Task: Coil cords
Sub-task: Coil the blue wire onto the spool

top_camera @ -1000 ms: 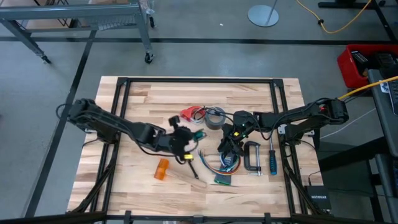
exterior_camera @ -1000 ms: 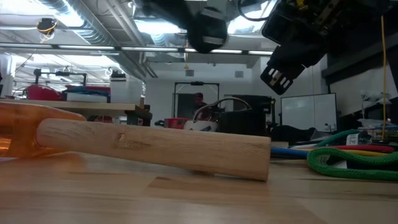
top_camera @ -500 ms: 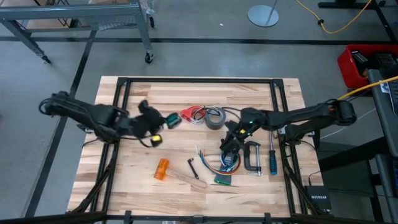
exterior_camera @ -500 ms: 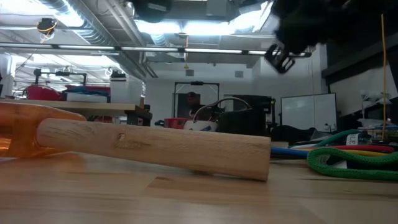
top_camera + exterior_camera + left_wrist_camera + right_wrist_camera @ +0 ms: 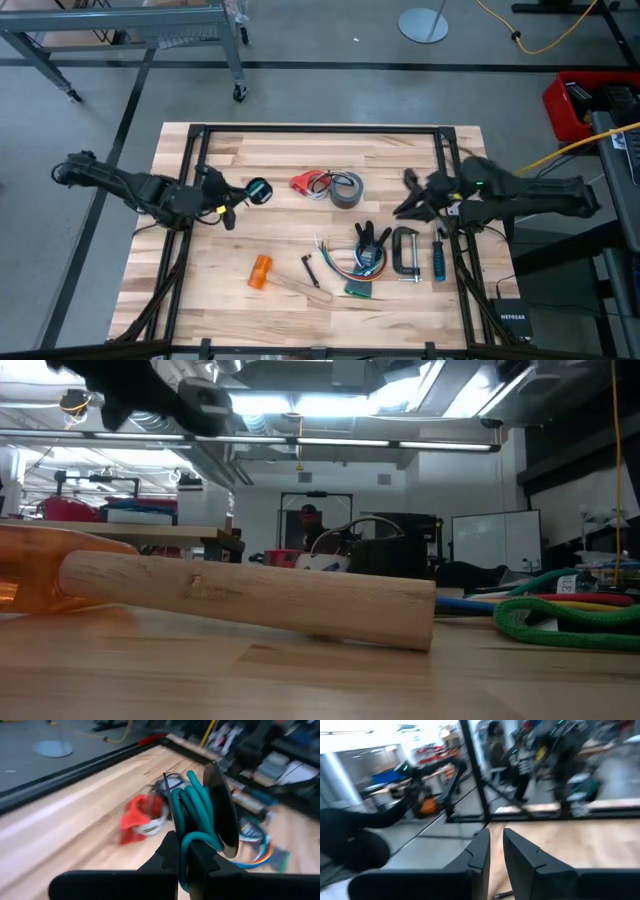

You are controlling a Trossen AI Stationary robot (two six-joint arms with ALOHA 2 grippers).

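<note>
a pale wooden table [image 5: 250,150] sits on a grey workshop floor, with racks and a person far off in the room behind. from above i see my left gripper [image 5: 240,192] out over the table's left half, jaws pinched tight on a coiled teal cord [image 5: 192,815] wound against a dark round puck [image 5: 220,810]; the wrist view shows the loops bunched right at the fingertips. my right gripper [image 5: 412,197] hangs near the table's right edge, fingers [image 5: 480,852] a narrow gap apart with nothing between them.

the cord with the red piece [image 5: 303,183] lies loose at mid-table, touching the grey tape roll [image 5: 345,188]. it sits between the two arms, just beyond the left gripper toward centre, its tail running toward the roll. the left arm is nearer but its grip is full, so i judge the empty right one should reach inward for it. a multicoloured wire bundle [image 5: 355,262] lies further forward, beside a c-clamp [image 5: 406,252].
</note>
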